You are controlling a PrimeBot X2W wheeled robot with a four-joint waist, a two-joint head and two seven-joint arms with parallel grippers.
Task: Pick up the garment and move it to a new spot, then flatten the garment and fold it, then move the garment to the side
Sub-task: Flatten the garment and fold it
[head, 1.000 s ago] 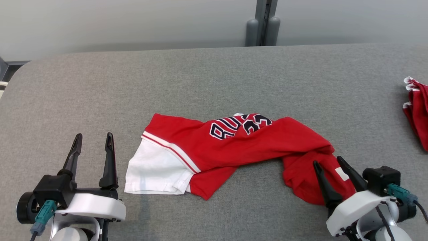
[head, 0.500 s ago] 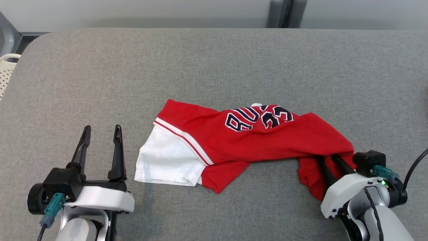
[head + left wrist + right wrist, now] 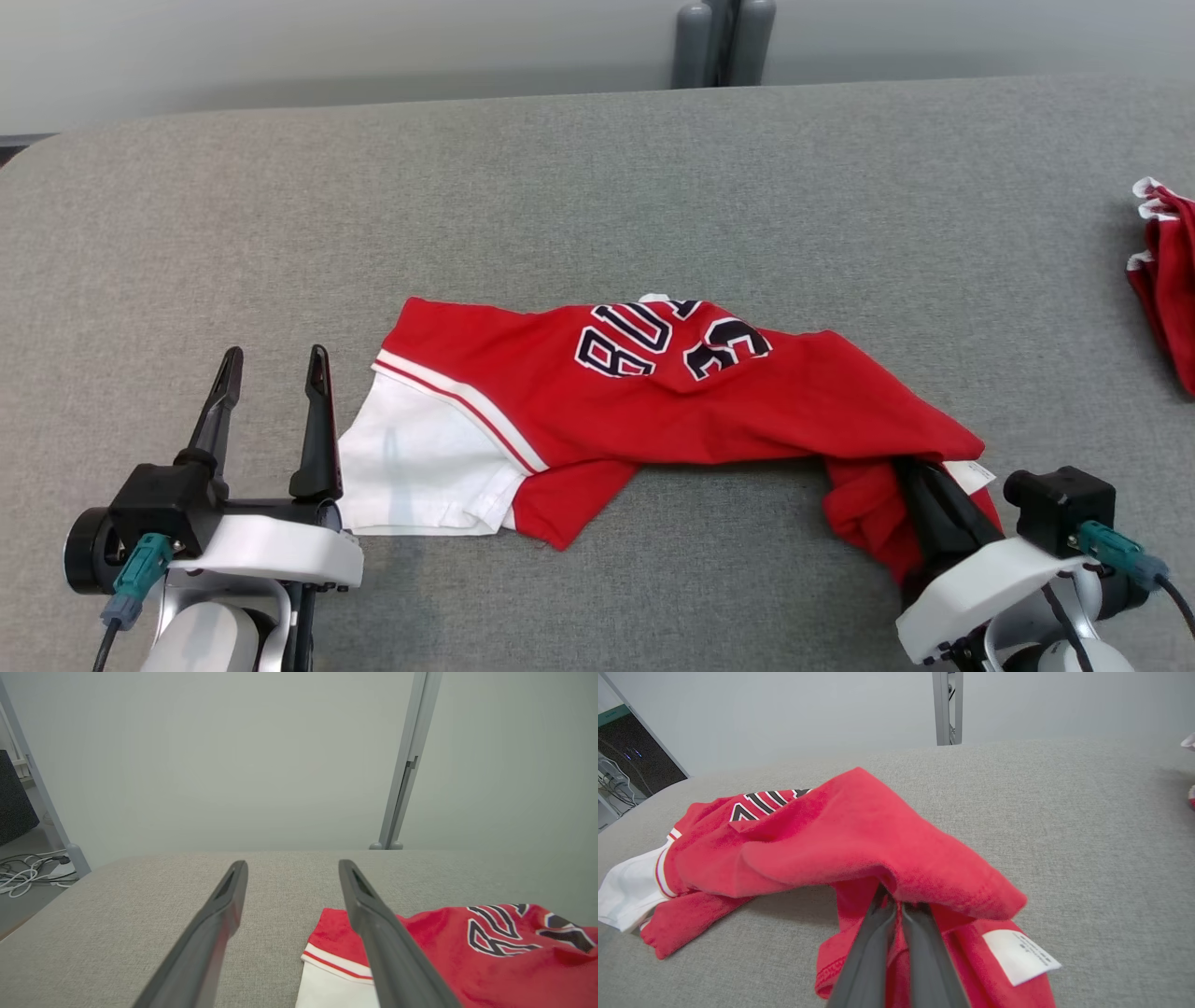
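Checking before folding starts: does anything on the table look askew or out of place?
The red garment lies crumpled and twisted, its lettering bunched and its white label flipped out beside the right tool. Another red cloth sits far right.

I see worktop [image 3: 560, 187] bare 10 to 1 o'clock beyond garment [image 3: 653, 401], which blocks my near 12; red cloth [image 3: 1167, 308] sits at 2.

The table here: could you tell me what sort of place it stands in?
Probably a robotics lab: grey padded table, plain wall panel with metal post, loose cables on the floor.
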